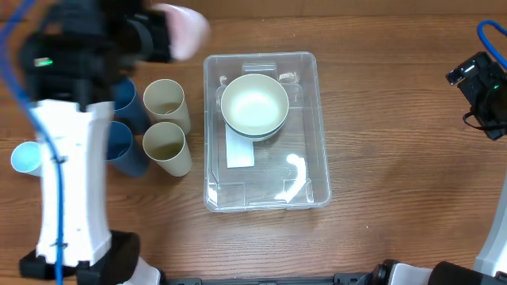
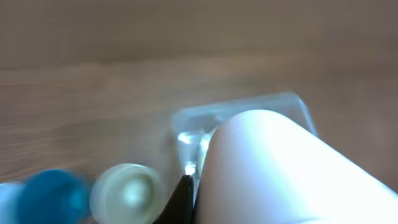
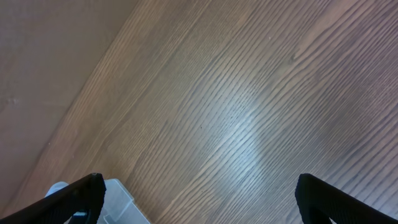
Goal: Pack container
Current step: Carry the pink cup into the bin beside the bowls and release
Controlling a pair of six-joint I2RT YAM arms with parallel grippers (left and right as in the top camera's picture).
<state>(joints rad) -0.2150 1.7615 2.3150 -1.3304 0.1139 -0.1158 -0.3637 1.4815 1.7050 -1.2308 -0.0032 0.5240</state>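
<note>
Left pincer (image 1: 162,33) pinching a pink cup (image 1: 186,30) just off the far-left corner of the container (image 1: 269,178), which sits mid-surface (image 1: 396,198) holding only stacked bowls (image 1: 253,104); right pincer (image 3: 199,205) spread, empty; cream cups (image 1: 165,101) and blue cups (image 1: 127,150) outside, so early, I'd judge.

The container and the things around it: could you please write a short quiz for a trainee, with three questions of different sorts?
1. True or false: the cream bowl lies inside the container.
2. Choose one: the left gripper holds A) a blue bowl, B) a pink cup, C) nothing.
3. Short answer: in the overhead view, how many cream cups are to the left of the container?

Key: 1 true; 2 B; 3 two.
</note>
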